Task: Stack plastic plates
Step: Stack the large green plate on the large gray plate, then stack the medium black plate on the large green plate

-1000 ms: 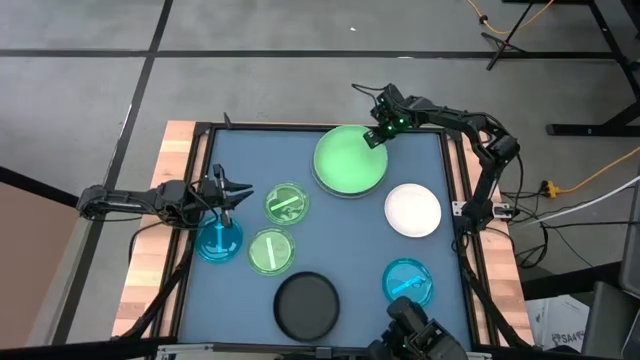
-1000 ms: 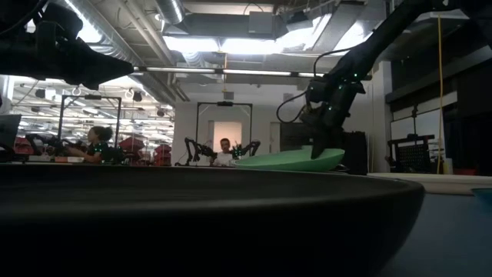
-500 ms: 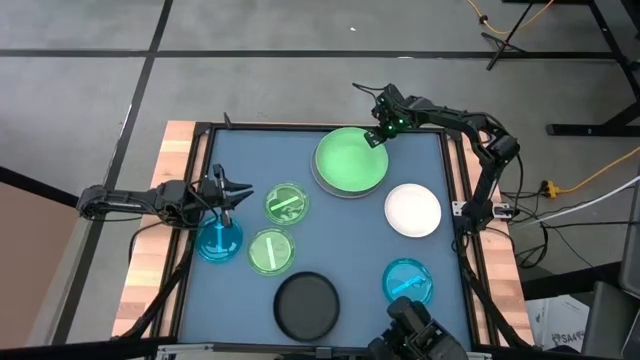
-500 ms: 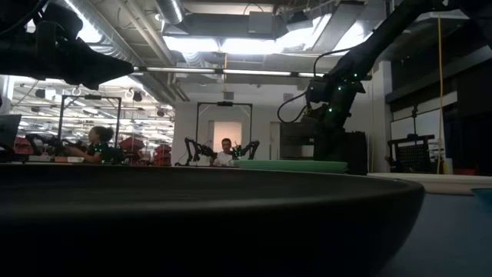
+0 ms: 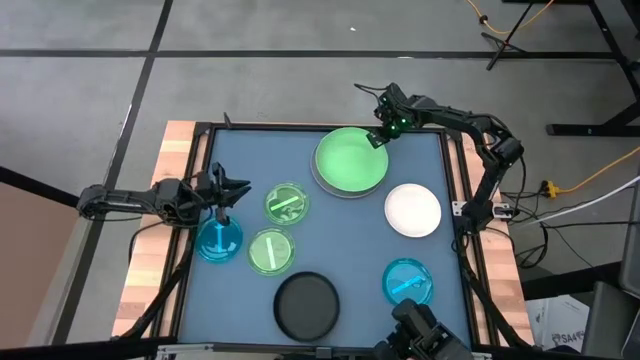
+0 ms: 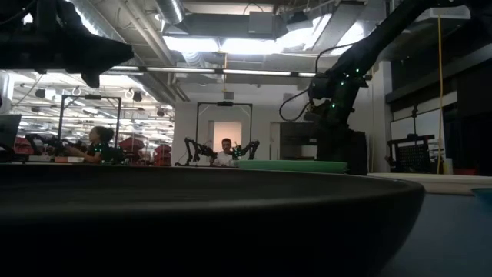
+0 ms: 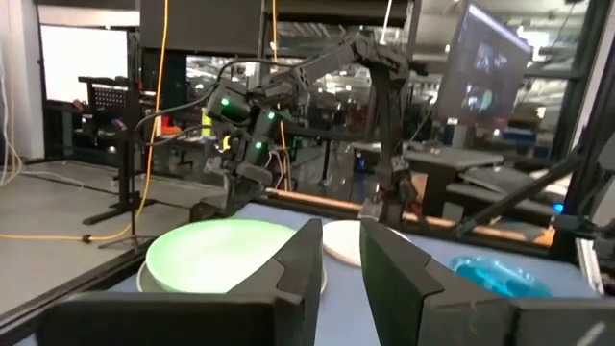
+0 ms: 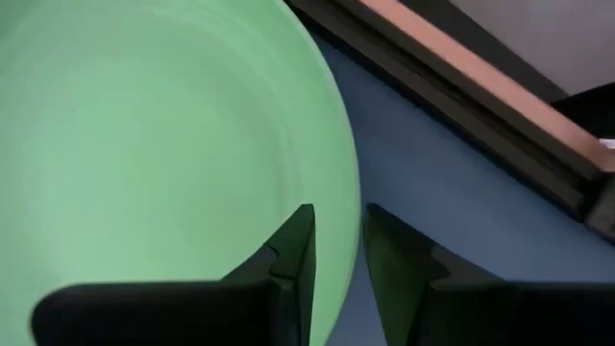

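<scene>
The large light green plate (image 5: 350, 160) lies flat on the grey plate, whose rim (image 5: 338, 193) peeks out beneath it, at the table's far middle. My right gripper (image 5: 378, 138) is open just above the green plate's far right rim (image 8: 336, 173), one finger on each side of it. My left gripper (image 5: 222, 190) hovers open near the table's left edge, beside a small blue plate (image 5: 218, 238), with nothing between its fingers (image 7: 341, 255). Two small green plates (image 5: 287, 203) (image 5: 270, 251), a white plate (image 5: 413, 211), a second blue plate (image 5: 408, 282) and a black plate (image 5: 306, 306) lie singly on the mat.
A dark raised frame (image 5: 452, 180) borders the blue mat (image 5: 340, 240), with wooden strips outside it. In the low view the black plate (image 6: 231, 223) fills the foreground. People sit at desks in the room beyond the table.
My right gripper has opened and let go of the green plate's far right rim, rising a little. The plate, which was tilted with that side raised, has dropped flat onto the grey plate. My left gripper has rolled and tipped slightly in place.
</scene>
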Controlling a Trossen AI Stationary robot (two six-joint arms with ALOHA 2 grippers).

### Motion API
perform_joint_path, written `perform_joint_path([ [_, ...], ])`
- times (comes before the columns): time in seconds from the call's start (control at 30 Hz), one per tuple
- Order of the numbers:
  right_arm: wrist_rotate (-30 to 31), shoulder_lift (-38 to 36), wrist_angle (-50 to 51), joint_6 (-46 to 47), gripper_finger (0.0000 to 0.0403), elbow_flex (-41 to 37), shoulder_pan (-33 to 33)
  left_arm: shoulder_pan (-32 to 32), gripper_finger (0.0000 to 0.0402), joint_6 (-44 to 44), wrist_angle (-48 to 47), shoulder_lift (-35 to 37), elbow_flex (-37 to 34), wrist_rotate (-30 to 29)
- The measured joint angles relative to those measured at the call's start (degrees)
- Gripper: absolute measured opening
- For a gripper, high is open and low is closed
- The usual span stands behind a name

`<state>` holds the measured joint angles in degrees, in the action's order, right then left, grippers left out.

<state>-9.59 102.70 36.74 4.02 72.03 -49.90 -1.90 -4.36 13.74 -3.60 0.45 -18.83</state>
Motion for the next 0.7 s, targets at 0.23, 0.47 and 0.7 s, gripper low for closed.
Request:
perform_joint_path([
  [0.23,0.0,-7.0,1.5,0.0,0.0079,0.0,0.1,-0.1,0.0066,0.0,7.8,-5.0,0.0,1.2],
  [0.47,0.0,-15.8,5.0,-1.5,0.0079,0.0,3.5,-1.6,0.0066,0.0,13.2,-14.0,3.0,2.2],
  [0.7,5.6,-22.8,8.2,-1.5,0.0079,-1.2,14.2,-3.7,0.0066,0.0,12.7,-28.6,12.7,1.8],
])
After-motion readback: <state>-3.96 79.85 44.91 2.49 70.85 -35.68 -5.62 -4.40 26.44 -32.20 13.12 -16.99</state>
